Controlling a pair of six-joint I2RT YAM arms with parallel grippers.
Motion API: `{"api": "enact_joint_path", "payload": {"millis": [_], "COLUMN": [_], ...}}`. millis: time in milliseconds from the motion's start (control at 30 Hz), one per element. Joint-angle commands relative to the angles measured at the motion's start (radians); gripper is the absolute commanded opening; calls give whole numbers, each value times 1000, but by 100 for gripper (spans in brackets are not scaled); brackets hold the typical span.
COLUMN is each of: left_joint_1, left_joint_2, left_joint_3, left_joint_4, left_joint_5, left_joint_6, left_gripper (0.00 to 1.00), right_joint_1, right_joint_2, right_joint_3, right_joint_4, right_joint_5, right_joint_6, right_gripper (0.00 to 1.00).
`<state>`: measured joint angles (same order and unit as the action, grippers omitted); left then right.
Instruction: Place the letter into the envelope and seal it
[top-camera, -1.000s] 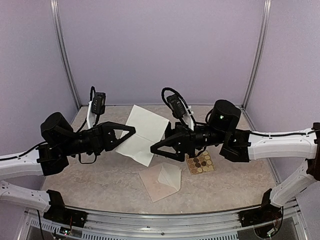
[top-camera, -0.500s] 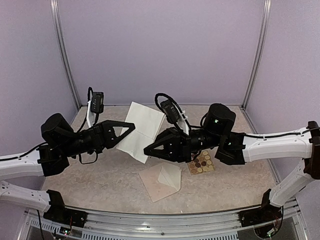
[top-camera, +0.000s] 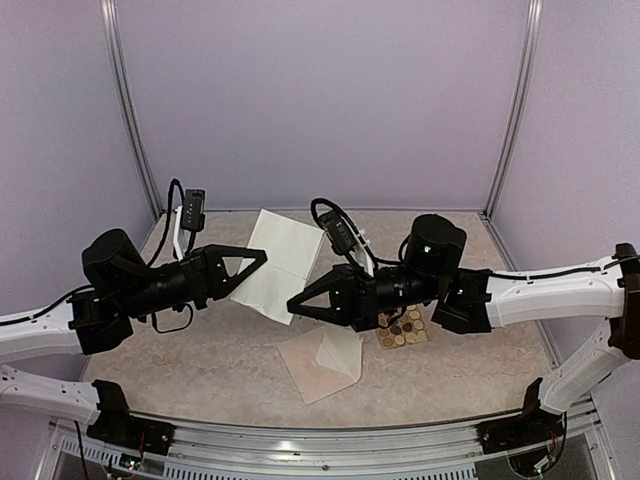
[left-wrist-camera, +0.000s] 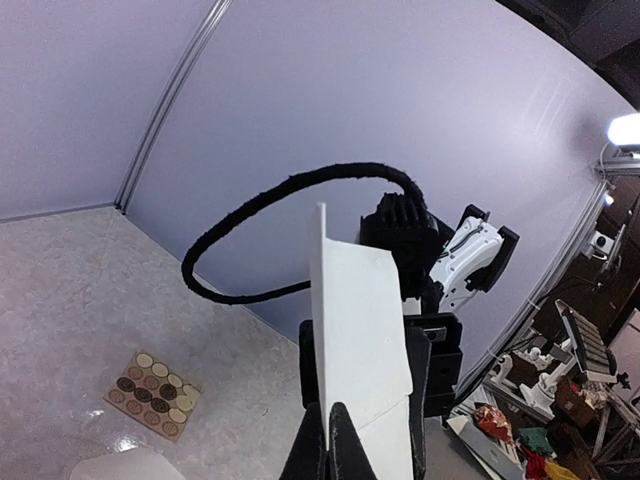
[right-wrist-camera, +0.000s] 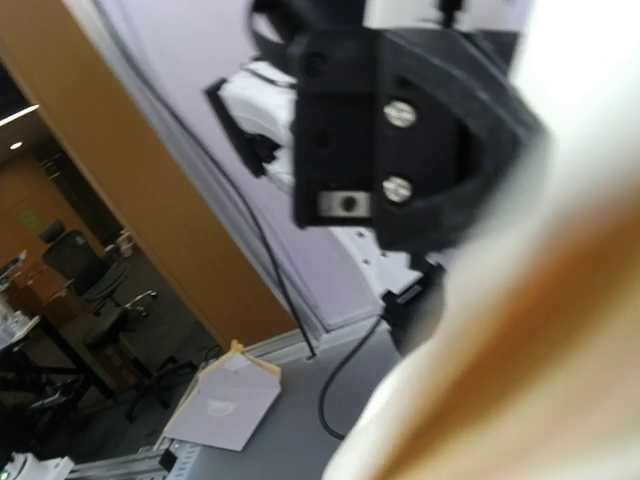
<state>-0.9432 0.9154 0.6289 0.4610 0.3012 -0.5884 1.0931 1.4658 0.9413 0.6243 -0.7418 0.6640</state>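
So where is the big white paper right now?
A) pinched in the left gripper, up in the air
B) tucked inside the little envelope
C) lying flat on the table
A: the left wrist view shows the white folded paper sheet standing on edge, clamped in the left gripper, above the speckled table.

No writing, label, brand or number can be read in any view. The letter (top-camera: 283, 262) shows a plain white face, and the envelope (top-camera: 312, 370) near the tabletop's near edge is unmarked. The sticker card (top-camera: 400, 327) toward the right edge carries only round brown and yellow dots (any print on them is too small to tell).
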Motion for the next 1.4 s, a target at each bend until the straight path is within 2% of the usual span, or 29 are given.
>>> {"api": "enact_joint_path", "payload": {"millis": [0,133,333,467,533,633,700,800,967,1133,1200,1267,1367], "left_joint_1": [9,9,10,8,6,5,3,3,-1,-8,-8,-8,-9], "left_joint_2": [-20,-36,-53,-49,-49,-49,-51,-52,-42,-38,-38,-37,-39], "left_joint_3": [-4,-21,-30,-36,-39,-54,-64,-76,-86,-91,-97,-103,-116], "left_joint_4": [-58,-67,-88,-59,-37,13,45,80,159,202,211,213,211], "left_joint_5": [-98,-165,-251,-241,-229,-207,-194,-173,-104,-77,-74,-82,-102], "left_joint_6": [52,53,53,43,35,14,0,-24,-72,-93,-98,-99,-95], "left_gripper": [0,0,0,0,0,0,0,0,0,0,0,0,0], "right_joint_1": [10,-16,-62,-66,-66,-67,-66,-66,-67,-67,-66,-65,-66], "right_joint_2": [-35,-42,-89,-98,-97,-84,-68,-41,15,94,122,141,155], "right_joint_3": [8,1,-97,-121,-125,-121,-102,-63,6,91,113,118,120], "right_joint_4": [-158,-262,-211,-159,-122,-73,-56,-29,28,70,113,178,236], "right_joint_5": [109,227,258,262,256,251,240,219,184,126,92,64,48], "right_joint_6": [1,56,141,136,130,119,107,86,49,55,74,104,135], "right_gripper": [0,0,0,10,27,62,74,86,95,96,91,78,49]}}
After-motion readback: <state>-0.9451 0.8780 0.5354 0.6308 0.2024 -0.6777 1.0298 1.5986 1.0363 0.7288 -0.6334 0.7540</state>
